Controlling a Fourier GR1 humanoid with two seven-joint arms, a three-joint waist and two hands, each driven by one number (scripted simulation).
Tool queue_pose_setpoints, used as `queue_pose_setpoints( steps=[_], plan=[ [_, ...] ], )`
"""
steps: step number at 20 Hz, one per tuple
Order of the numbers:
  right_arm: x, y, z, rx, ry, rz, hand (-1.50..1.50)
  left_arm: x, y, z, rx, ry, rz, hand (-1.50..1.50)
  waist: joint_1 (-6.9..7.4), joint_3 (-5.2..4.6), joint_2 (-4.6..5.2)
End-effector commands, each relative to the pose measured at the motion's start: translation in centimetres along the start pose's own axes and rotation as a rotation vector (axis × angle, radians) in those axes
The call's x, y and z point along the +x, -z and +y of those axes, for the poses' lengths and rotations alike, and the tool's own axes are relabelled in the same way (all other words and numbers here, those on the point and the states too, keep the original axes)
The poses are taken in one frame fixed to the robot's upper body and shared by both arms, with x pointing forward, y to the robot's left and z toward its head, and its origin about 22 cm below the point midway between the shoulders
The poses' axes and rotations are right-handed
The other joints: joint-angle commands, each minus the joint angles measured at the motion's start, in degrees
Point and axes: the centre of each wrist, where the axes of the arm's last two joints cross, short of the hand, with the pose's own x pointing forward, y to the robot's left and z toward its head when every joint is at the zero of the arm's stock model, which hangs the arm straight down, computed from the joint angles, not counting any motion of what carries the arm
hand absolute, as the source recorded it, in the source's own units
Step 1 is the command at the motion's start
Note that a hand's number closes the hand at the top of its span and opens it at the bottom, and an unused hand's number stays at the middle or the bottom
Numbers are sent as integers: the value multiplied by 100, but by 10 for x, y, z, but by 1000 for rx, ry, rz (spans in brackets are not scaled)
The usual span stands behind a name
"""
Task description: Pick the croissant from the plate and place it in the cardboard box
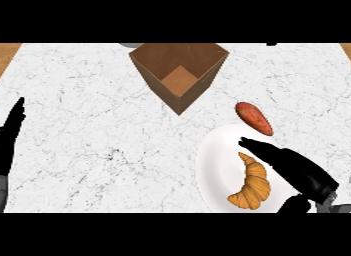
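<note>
- A white marbled surface [97,140] with fine dark veins is filling most of the view, and strips of brown wood are showing past its far corners on both sides.
- The white plate [216,165] is lying on the surface toward the near right, and everything below is placed relative to it.
- The right hand [292,167] is reaching in over the plate's right half, its black fingers lying straight and open, with the fingertips pointing toward the plate's far edge; the thumb is showing near the plate's near rim.
- The croissant [252,185] is lying on the plate, just left of the right hand's fingers; whether they are touching it cannot be told, and nothing is curling round it.
- The left hand [2,142] is resting well to the left of the plate at the view's edge, open with fingers up.
- The cardboard box [179,70] is standing open beyond the plate, farther back and to its left.
- A reddish-brown oblong food item [254,118], perhaps a sweet potato, is lying on the surface just beyond the plate's far rim, to the right of the box.
</note>
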Motion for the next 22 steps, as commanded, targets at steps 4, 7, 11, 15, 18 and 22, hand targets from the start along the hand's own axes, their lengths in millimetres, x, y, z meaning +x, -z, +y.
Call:
queue_pose_setpoints(
  steps=[4, 7, 11, 15, 18, 22],
  plan=[
    [16, -2, 8, 61, -51, 70, -150, 8, 3, -15, -2, -6, -18, 0, -4, 0, 2],
    [20, 1, 12, 92, -59, 124, -150, -5, 1, -12, 12, 1, 8, 0, -4, 0, 3],
    [23, 28, 16, 91, -65, 154, -150, -2, -6, 15, 18, 9, -2, 0, 24, 1, 3],
    [2, 46, 43, 3, -114, 148, 150, -14, -7, -2, 7, -11, 3, 0, 35, 2, 10],
    [3, 45, 51, -125, -193, 116, 150, -3, -1, -6, -9, 6, -8, 0, 9, 3, 11],
    [2, 56, 40, -180, -206, 133, 150, 4, 3, 0, -11, 4, -8, 0, 13, 1, 6]
  ],
)
